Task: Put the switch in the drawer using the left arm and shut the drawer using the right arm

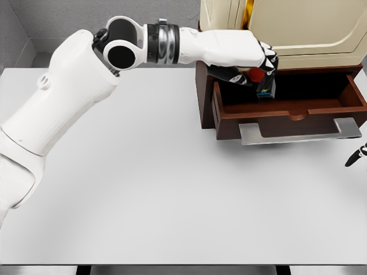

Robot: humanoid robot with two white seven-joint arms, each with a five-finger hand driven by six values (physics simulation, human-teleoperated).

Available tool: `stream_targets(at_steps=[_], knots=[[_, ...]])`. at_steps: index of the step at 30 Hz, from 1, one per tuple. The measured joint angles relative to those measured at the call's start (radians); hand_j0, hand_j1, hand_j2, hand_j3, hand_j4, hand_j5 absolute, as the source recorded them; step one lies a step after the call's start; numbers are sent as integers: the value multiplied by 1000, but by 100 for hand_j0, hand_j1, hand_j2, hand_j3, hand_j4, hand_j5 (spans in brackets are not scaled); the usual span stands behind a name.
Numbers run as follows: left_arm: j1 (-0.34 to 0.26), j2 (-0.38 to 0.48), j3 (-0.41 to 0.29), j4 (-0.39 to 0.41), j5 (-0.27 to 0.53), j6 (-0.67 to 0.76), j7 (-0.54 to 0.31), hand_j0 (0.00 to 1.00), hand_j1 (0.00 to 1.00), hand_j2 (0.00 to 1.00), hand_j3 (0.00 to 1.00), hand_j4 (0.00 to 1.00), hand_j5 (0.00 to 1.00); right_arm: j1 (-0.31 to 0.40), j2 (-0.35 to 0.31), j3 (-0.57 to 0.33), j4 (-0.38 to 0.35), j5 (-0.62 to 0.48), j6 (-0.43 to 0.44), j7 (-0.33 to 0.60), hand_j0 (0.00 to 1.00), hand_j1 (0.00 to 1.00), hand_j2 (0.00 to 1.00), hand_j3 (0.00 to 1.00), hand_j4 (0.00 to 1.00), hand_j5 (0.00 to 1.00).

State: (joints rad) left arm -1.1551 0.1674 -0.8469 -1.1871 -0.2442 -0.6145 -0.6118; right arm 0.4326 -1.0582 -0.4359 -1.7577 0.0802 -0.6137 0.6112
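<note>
The switch (264,87), a small dark console with a red end and a blue end, hangs upright over the back of the open brown drawer (287,117). My left hand (261,67) is shut on its top, and my left arm reaches across the table from the lower left. The switch's lower end sits inside the drawer's opening; I cannot tell if it touches the bottom. The drawer is pulled out toward me, and its silver handle (298,132) faces the table's front. Only the tip of my right hand (355,157) shows at the right edge, with a finger stretched out and nothing in it.
The drawer belongs to a brown cabinet (205,94) at the table's back right, with a cream-coloured box (304,28) on top. The white table (172,189) stretches in front of it. A grey wall stands behind.
</note>
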Motion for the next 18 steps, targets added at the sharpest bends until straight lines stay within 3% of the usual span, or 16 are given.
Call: stream_targets(at_steps=[15, 18], knots=[[11, -39, 22, 13, -32, 0, 0, 37, 37, 37, 37, 37, 37, 0, -2, 4, 0, -2, 0, 0, 59, 59, 59, 59, 59, 59], [11, -47, 31, 14, -31, 0, 0, 49, 49, 49, 49, 49, 49, 0, -2, 5, 0, -2, 0, 0, 59, 59, 59, 59, 59, 59]])
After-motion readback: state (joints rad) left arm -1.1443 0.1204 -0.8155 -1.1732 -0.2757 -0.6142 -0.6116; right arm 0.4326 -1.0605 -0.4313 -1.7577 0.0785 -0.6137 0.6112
